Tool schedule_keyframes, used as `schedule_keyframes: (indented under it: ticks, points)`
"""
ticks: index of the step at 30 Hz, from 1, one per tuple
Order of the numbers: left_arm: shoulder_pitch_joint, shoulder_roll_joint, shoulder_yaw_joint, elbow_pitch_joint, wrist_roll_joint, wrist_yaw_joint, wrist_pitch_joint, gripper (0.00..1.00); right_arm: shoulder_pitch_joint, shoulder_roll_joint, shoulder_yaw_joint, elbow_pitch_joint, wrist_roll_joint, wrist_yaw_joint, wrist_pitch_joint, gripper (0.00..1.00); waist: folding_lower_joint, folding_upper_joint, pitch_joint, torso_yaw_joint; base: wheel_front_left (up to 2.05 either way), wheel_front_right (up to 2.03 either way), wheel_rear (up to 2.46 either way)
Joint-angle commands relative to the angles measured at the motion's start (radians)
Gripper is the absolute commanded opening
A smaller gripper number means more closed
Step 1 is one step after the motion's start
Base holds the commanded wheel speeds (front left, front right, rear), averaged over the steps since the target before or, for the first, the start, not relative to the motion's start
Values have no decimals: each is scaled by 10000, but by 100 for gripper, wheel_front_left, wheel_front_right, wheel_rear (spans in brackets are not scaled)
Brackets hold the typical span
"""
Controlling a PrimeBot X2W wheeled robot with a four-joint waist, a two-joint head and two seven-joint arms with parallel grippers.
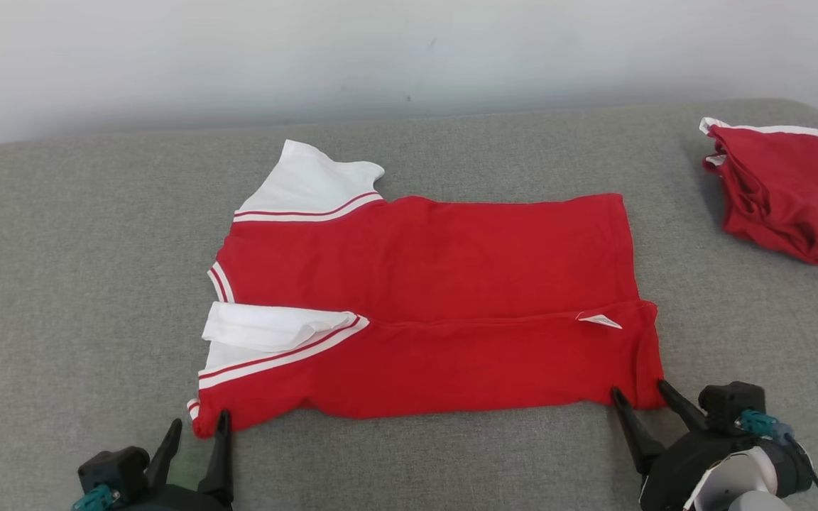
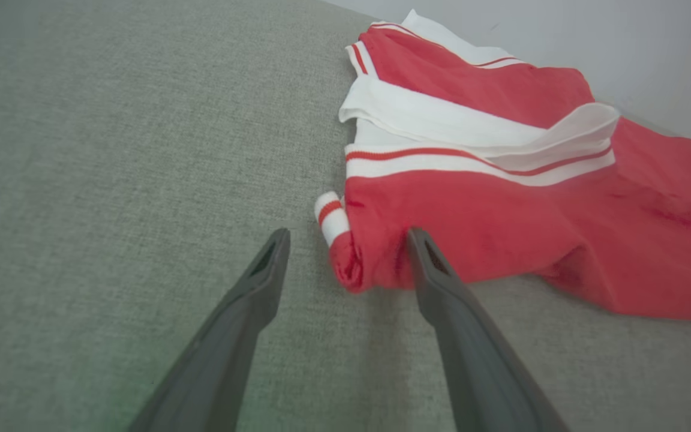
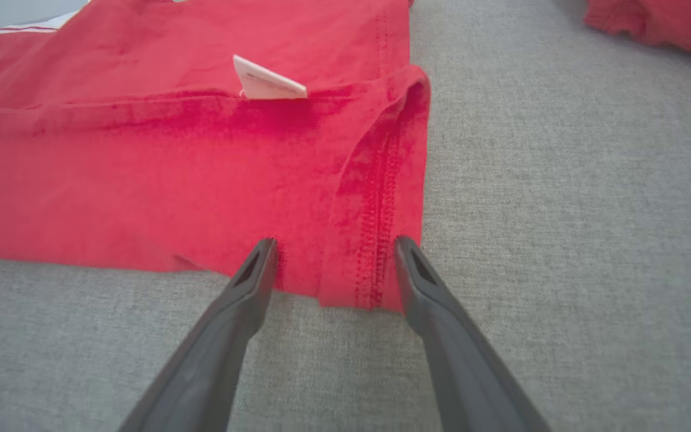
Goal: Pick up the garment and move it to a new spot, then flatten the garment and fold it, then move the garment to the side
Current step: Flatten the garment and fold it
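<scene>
My left gripper [image 1: 199, 419] was open. Its two dark fingers stood wide apart and pinched nothing. The red shirt [image 1: 423, 277] lay flat in the middle of the grey cushion [image 1: 82, 284], stretched from left to right in front of me. Its neck end pointed to my left and its bottom end pointed to my right.

The side of the shirt near me was folded up over the middle, so a long fold line ran across it. A small white tag [image 1: 601, 321] poked out at that line, close to the bottom end. One white sleeve [image 1: 309, 181] stuck out on the far side. The other white sleeve [image 1: 267, 328] was folded in on top of the red part, with its red and white stripes showing.

The near left corner of the shirt sat right between my left fingers. A little rolled bit of striped trim [image 2: 332, 217] was there too.

My right gripper [image 1: 638, 387] was open as well, with its fingers spread wide. The near right corner of the shirt, with its stitched hem [image 3: 378, 198], sat between them. I could not tell if my fingers touched the cloth.

Another red piece of clothing [image 1: 785, 191] lay in a bunch at the far right of the cushion, well apart from the shirt. A pale wall [image 1: 380, 57] stood behind the cushion.
</scene>
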Motion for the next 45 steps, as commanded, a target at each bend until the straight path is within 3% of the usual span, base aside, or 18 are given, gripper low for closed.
schedule_keyframes:
  ticks: [1,10,11,12,13,14,15,27,40,41,42,43,45]
  points:
    - [1,-60,15,97,84,-11,-31,100,-98,17,58,147,-241,-28,-125,100,0,-1,31,-40,0,0,0]
    - [-263,-282,165,693,474,-156,-36,100,-469,220,-320,1493,-703,-28,-738,100,0,-1,66,-30,0,0,0]
    - [-282,-321,187,804,501,-169,-35,100,-515,277,-302,1628,-646,-28,-741,56,0,-1,65,-29,0,0,0]
    - [-297,-366,172,950,502,-191,-33,100,-572,321,-259,1745,-639,-28,-767,33,0,-1,61,-27,0,0,0]
    - [-337,-397,179,1041,514,-238,-34,51,-633,373,-218,1819,-604,-28,-849,0,0,-1,60,-24,0,0,0]
    - [-366,-429,193,1145,485,-258,-34,38,-680,405,-182,1895,-591,-28,-911,0,0,-1,53,-25,0,0,0]
    - [-386,-455,187,1273,511,-299,-34,0,-728,447,-133,1964,-540,-28,-987,0,0,-1,37,-24,0,0,0]
    - [691,-471,857,945,845,-532,-37,0,303,85,-357,1763,244,-29,-1842,0,0,-1,-788,134,0,0,0]
    - [2516,-675,1195,-609,959,-100,40,0,2400,149,-1054,-312,421,-30,-801,0,0,-1,-971,141,0,0,0]
    - [2547,-640,1188,-666,995,-64,33,0,2438,185,-1126,-438,335,-30,-793,15,0,-1,-984,156,0,0,0]
    - [2565,-613,1158,-726,1067,-62,27,71,2495,266,-1191,-550,321,-30,-779,88,0,-1,-1013,173,0,0,0]
    - [2572,-622,1137,-824,1119,-12,16,100,2552,372,-1261,-632,391,-30,-730,100,0,-1,-1039,182,0,0,0]
    - [2653,-648,1184,-1013,1142,42,-1,100,2625,473,-1435,-830,311,-30,-775,100,0,-1,-1106,201,0,0,0]
